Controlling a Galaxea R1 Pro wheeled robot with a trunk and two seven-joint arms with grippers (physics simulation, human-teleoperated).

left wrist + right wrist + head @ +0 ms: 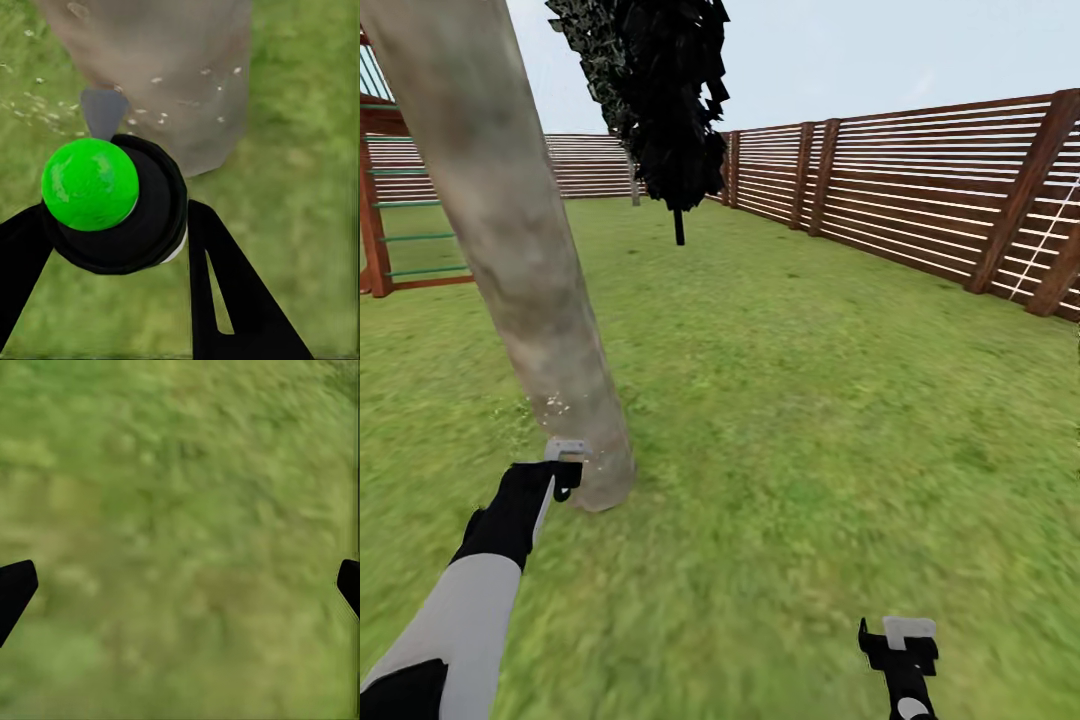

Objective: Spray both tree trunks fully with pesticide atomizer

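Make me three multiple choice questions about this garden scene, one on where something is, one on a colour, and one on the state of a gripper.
1. Where is the left gripper?
A. Close to the base of the tree trunk
B. Against the wooden fence
C. Under the all-black tree

2. What colour is the round top of the object between the left gripper's fingers in the left wrist view?
A. Blue
B. Yellow
C. Bright green

3. What state is the right gripper in?
A. Shut on a bottle
B. Open, with nothing between its fingers
C. Shut on a fence slat

Answers:
1. A, the head view puts it beside the trunk's foot on the grass.
2. C, a bright green ball sits on the dark body of the pesticide atomizer.
3. B, the right wrist view shows fingertips far apart over bare grass.
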